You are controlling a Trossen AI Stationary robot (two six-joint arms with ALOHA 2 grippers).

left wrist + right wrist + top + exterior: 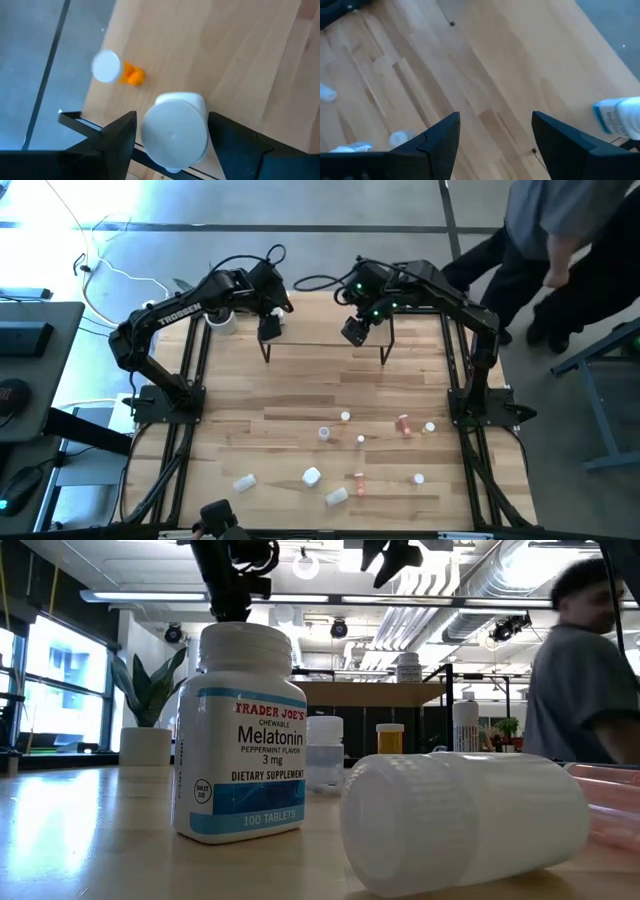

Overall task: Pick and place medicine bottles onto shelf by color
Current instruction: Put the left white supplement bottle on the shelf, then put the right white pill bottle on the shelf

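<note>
The shelf [325, 338] stands at the table's far side. My left gripper [270, 328] hangs over the shelf's left end, pointing down, part open around a white bottle [175, 132]. An orange bottle with a white cap [114, 69] stands on the shelf just beyond it. My right gripper [355, 332] hovers open over the shelf's right part and holds nothing [495, 135]. A white, blue-labelled bottle [620, 117] stands near it. Several small white and pinkish bottles [324, 434] are scattered on the table's near half. Some stand and some lie. My left gripper has the white bottle [175, 102] between its two fingers [122, 135], coming from above and pointing down. The bottle stays upright, cap toward the camera. The cap hides whether the pads meet its sides. Whether its base rests on the shelf I cannot tell.
A Melatonin bottle [240, 730] stands and a white one [465, 820] lies at the near edge. Another white bottle [408, 667] is on the shelf [370, 693]. A potted plant [145, 745] sits far left. A person [560, 260] stands beyond the far right corner.
</note>
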